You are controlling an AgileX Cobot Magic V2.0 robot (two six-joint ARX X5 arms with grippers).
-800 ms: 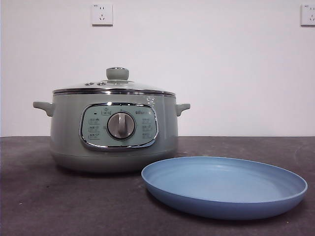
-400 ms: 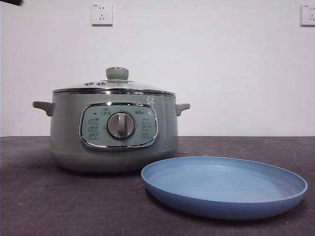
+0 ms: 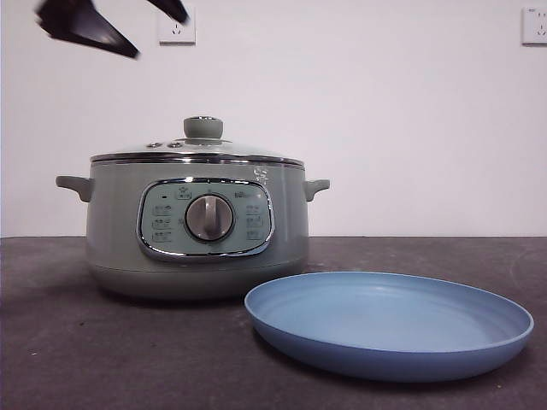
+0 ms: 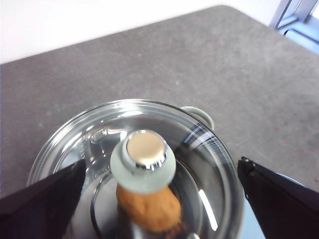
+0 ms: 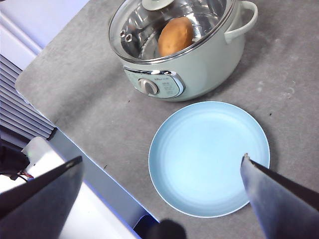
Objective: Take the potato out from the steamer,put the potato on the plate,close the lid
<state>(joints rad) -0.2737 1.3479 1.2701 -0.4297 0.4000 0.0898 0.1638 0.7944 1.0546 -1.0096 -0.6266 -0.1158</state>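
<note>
You have everything left to do: the lid point(image 3: 198, 150) sits on the steamer point(image 3: 197, 226), the potato point(image 5: 175, 36) inside, the plate point(image 3: 389, 323) beside it bare, your left gripper point(image 3: 120, 30) spread above it.

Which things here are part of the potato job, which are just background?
Job:
- potato, inside the steamer
- lid, on the pot
- plate, bare, beside the pot
- left gripper, open above the lid
- right gripper, open, high over the plate

Background:
- wall sockets
- table
</note>
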